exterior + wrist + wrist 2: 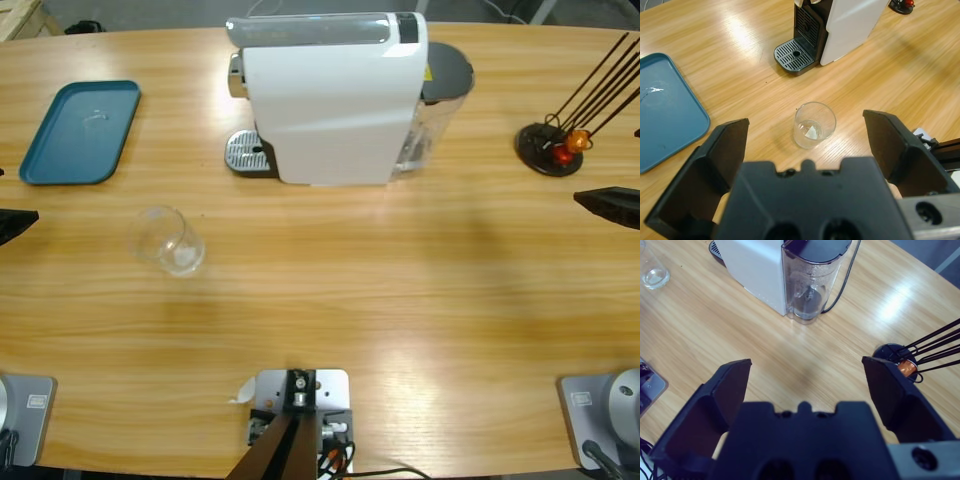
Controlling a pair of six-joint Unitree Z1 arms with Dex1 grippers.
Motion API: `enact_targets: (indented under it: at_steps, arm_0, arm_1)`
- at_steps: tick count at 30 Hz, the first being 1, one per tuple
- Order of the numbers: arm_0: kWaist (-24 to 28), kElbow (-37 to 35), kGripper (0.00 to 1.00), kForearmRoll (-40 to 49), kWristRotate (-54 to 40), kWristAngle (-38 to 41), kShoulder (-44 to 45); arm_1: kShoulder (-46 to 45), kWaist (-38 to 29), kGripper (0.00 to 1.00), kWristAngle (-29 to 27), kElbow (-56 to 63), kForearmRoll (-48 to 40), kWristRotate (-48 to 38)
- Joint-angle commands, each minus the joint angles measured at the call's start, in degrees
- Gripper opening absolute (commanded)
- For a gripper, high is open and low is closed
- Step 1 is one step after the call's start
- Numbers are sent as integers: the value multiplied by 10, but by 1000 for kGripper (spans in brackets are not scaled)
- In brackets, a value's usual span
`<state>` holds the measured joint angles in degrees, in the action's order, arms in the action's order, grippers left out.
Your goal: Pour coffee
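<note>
A small clear glass tumbler (167,240) stands on the wooden table, left of centre; it looks clear, with no amber coffee showing inside. In the left wrist view the tumbler (814,125) sits ahead of my left gripper (805,122), which is open and apart from it. Only a black tip of the left gripper (15,222) shows at the high view's left edge. My right gripper (806,366) is open over bare table, and its tip (605,205) shows at the right edge. The tumbler (652,267) is far off in the right wrist view.
A white coffee machine (330,100) stands at the back centre, its drip tray (248,152) facing left and its water tank (812,280) on the right. A teal tray (80,130) lies back left. A black capsule stand (550,148) with orange capsules (577,142) is back right.
</note>
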<state>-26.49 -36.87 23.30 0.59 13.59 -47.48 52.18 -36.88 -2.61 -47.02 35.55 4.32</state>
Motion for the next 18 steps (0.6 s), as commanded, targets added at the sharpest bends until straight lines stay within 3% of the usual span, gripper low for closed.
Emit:
enact_targets:
  at_steps: [1,10,14,17,18]
  arm_0:
    - [-5,25,991,-9,1,-1,9]
    - [-5,16,970,-24,34,2,-9]
    - [-5,-54,826,-37,93,14,-84]
    - [-5,-97,838,-68,115,34,-167]
    - [-5,-113,934,-87,125,35,-195]
  arm_1:
    - [2,5,1000,-4,19,0,-7]
    - [-1,5,1000,-5,20,0,-7]
    - [-1,5,1000,-4,20,-1,-8]
    - [2,5,1000,-4,20,-1,-8]
    - [2,6,1000,-4,20,-1,-8]
